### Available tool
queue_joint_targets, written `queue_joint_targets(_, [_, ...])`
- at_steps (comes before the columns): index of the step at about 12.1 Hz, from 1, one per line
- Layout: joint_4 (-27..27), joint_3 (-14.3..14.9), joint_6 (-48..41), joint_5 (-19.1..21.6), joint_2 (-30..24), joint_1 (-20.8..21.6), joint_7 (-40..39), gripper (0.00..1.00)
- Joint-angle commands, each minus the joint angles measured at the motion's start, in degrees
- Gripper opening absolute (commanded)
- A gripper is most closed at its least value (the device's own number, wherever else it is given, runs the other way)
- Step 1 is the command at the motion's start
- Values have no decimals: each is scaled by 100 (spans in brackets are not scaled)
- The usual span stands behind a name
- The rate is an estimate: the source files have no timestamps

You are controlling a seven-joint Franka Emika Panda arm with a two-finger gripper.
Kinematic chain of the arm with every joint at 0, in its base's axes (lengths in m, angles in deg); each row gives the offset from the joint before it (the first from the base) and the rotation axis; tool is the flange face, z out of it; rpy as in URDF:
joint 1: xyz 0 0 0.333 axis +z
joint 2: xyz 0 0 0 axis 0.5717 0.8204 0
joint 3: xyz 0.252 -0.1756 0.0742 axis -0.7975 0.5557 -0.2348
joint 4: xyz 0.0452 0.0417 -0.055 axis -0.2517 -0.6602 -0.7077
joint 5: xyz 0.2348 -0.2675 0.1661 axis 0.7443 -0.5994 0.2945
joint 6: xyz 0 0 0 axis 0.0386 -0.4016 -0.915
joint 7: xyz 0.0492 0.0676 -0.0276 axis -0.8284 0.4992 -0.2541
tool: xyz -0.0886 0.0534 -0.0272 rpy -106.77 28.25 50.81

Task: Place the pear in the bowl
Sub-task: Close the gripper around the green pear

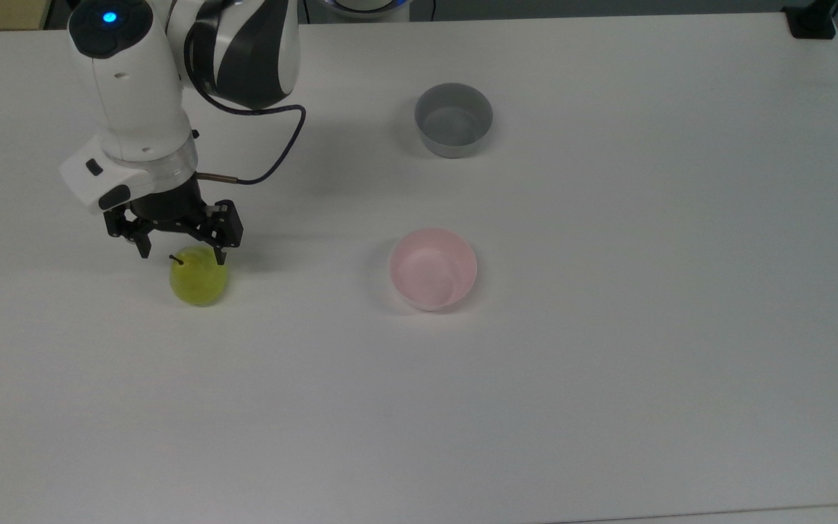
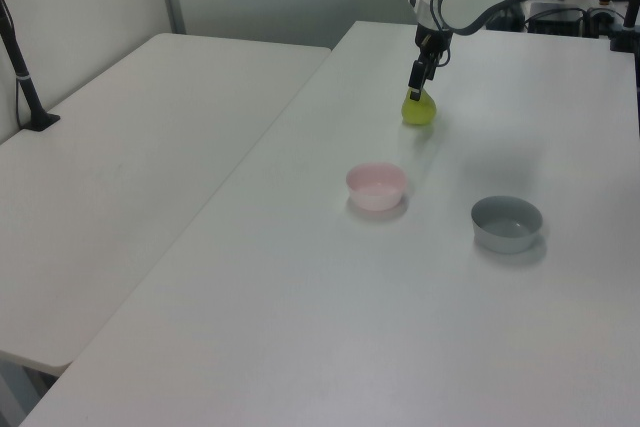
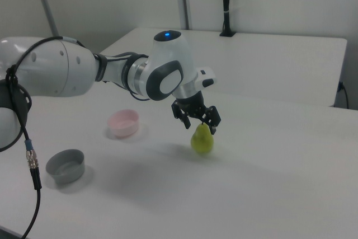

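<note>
The white table [image 1: 608,407] carries the pear [image 1: 199,280], the bowl [image 1: 433,269] and a grey bowl [image 1: 453,119].

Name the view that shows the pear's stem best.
The top view: the pear shows its dark stem clear between the open claw fingers. In the left view the claw covers the pear's top.
</note>
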Motion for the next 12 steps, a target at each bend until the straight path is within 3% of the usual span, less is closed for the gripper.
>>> queue_joint_targets(1, [-9,45,268,-35,147,82,167,100])
queue_joint_targets(3, [-9,45,313,-61,183,82,167,100])
queue_joint_targets(4, [-17,45,339,-52,209,91,167,89])
queue_joint_targets(5, [-44,45,357,-43,218,91,167,71])
queue_joint_targets(6, [-52,45,357,-43,218,126,167,61])
queue_joint_targets(8, [-79,45,348,-43,218,161,167,15])
queue_joint_targets(9, [-79,45,331,-43,201,161,167,3])
queue_joint_targets(12, [-62,45,164,-52,87,161,141,2])
